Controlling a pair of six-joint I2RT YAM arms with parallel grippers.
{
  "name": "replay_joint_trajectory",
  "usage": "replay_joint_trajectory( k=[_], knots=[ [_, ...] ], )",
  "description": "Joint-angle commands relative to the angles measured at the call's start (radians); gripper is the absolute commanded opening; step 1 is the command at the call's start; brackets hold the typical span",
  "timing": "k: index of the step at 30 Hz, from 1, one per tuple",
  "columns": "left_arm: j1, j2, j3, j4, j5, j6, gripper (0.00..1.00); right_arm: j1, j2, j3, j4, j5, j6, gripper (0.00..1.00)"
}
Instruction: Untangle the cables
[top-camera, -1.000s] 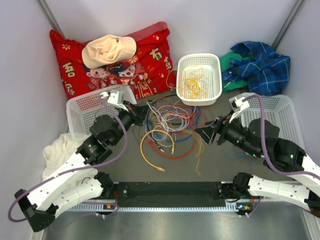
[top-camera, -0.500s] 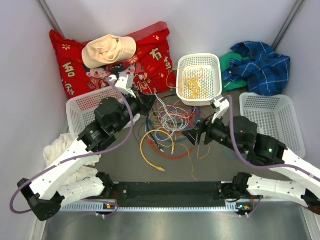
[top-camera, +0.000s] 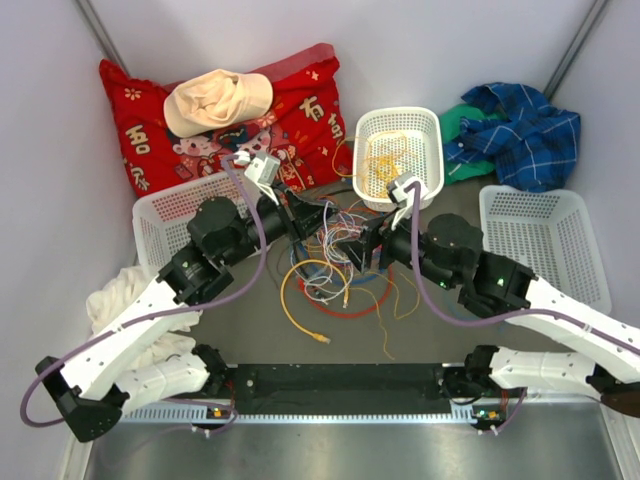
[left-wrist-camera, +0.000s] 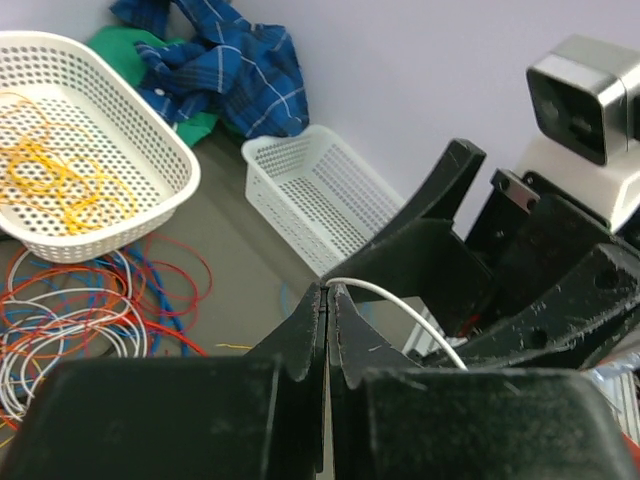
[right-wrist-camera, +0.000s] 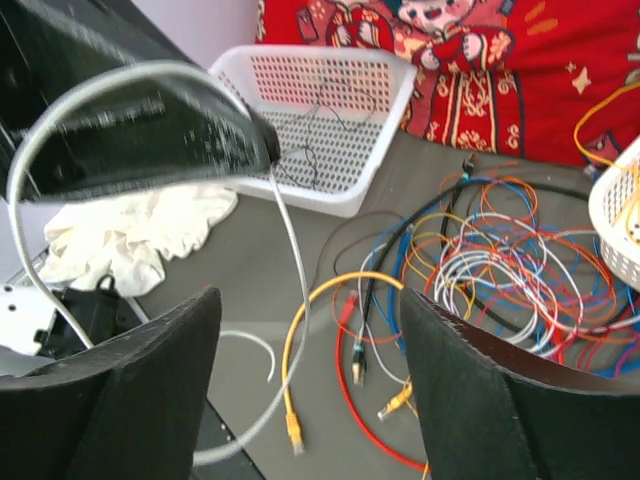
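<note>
The cables (top-camera: 340, 250) lie in a loose tangle of yellow, red, blue, white, orange and black wires in the middle of the table. They also show in the right wrist view (right-wrist-camera: 500, 260). My left gripper (top-camera: 308, 224) is over the tangle's left edge. Its jaws (left-wrist-camera: 329, 290) are shut on a thin white cable (left-wrist-camera: 400, 305). That cable (right-wrist-camera: 295, 260) hangs down between the wide-open fingers of my right gripper (right-wrist-camera: 310, 330). My right gripper (top-camera: 352, 248) sits close beside the left one, over the tangle. A yellow cable with a plug (right-wrist-camera: 295, 430) lies below it.
A white basket (top-camera: 432, 150) of yellow wires stands behind the tangle. White baskets stand at the left (top-camera: 165, 215) and right (top-camera: 545, 235). A red pillow (top-camera: 300, 110) with a beige hat (top-camera: 215, 100), a blue plaid cloth (top-camera: 520, 120) and a white cloth (top-camera: 115, 300) lie around.
My right arm has swung left from the right basket to the tangle. My left gripper has moved right towards it. The two grippers are now close together.
</note>
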Motion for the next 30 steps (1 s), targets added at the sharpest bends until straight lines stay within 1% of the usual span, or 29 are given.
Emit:
replay_joint_trajectory(
  k=[1,2,5,6,8,10,11,12,13,14,15,16,17,18,20,21,22,24,25,27,28,29,30],
  knots=[
    [-0.002,-0.023,-0.026,0.103,0.088,-0.041,0.0,-0.016,0.019,0.045,0.133,-0.016,-0.026,0.68],
    [-0.002,-0.026,-0.032,0.109,0.096,-0.047,0.0,-0.019,0.03,0.045,0.137,-0.03,-0.021,0.64],
    [-0.002,-0.029,-0.046,0.12,0.11,-0.054,0.0,-0.031,0.039,0.039,0.147,-0.036,-0.01,0.37],
    [-0.002,-0.029,-0.048,0.115,0.102,-0.053,0.0,-0.032,0.038,0.036,0.147,-0.03,-0.007,0.18],
    [-0.002,-0.041,-0.049,0.083,0.068,-0.041,0.0,-0.032,0.026,0.033,0.128,-0.004,0.002,0.0],
    [-0.002,-0.057,-0.054,0.057,0.024,-0.031,0.0,-0.036,0.004,0.038,0.105,0.018,0.007,0.0],
    [-0.002,-0.063,-0.057,0.033,-0.026,-0.016,0.0,-0.042,-0.003,0.054,0.084,0.044,0.007,0.0],
    [-0.002,-0.066,-0.065,0.002,-0.062,-0.008,0.0,-0.045,-0.008,0.068,0.034,0.062,0.008,0.0],
    [-0.002,-0.075,-0.066,-0.023,-0.103,-0.005,0.13,-0.052,-0.013,0.085,-0.006,0.082,0.023,0.0],
    [-0.002,-0.077,-0.066,-0.049,-0.228,-0.007,0.41,-0.063,-0.013,0.128,-0.045,0.116,0.034,0.0],
    [-0.001,-0.08,-0.071,-0.108,-0.275,-0.008,0.5,-0.095,-0.014,0.148,-0.116,0.125,0.045,0.0],
    [-0.002,-0.086,-0.072,-0.136,-0.33,-0.008,0.68,-0.121,-0.022,0.165,-0.145,0.133,0.068,0.0],
    [-0.002,-0.087,-0.075,-0.165,-0.372,-0.027,0.83,-0.144,-0.026,0.189,-0.168,0.142,0.079,0.0],
    [-0.002,-0.095,-0.092,-0.194,-0.458,-0.031,0.99,-0.196,-0.034,0.199,-0.194,0.148,0.086,0.0],
    [-0.001,-0.124,-0.118,-0.227,-0.548,-0.059,0.99,-0.252,-0.048,0.225,-0.255,0.168,0.108,0.0],
    [-0.001,-0.136,-0.153,-0.239,-0.635,-0.065,0.99,-0.293,-0.051,0.235,-0.277,0.165,0.12,0.0],
    [-0.001,-0.168,-0.172,-0.267,-0.672,-0.074,0.99,-0.372,-0.053,0.243,-0.316,0.155,0.148,0.0],
    [-0.001,-0.201,-0.222,-0.297,-0.755,-0.114,0.99,-0.462,-0.053,0.263,-0.349,0.133,0.172,0.0],
    [-0.001,-0.231,-0.239,-0.311,-0.769,-0.126,0.99,-0.553,-0.048,0.266,-0.379,0.131,0.189,0.0],
    [-0.001,-0.258,-0.282,-0.322,-0.778,-0.162,0.99,-0.644,-0.034,0.263,-0.415,0.13,0.209,0.0],
    [-0.001,-0.276,-0.292,-0.33,-0.786,-0.175,0.99,-0.701,-0.03,0.258,-0.43,0.127,0.253,0.0],
    [-0.001,-0.282,-0.298,-0.357,-0.788,-0.203,0.99,-0.808,-0.031,0.237,-0.448,0.098,0.273,0.0],
    [-0.001,-0.287,-0.307,-0.368,-0.791,-0.218,0.99,-0.851,-0.042,0.223,-0.455,0.107,0.296,0.0]
  ],
)
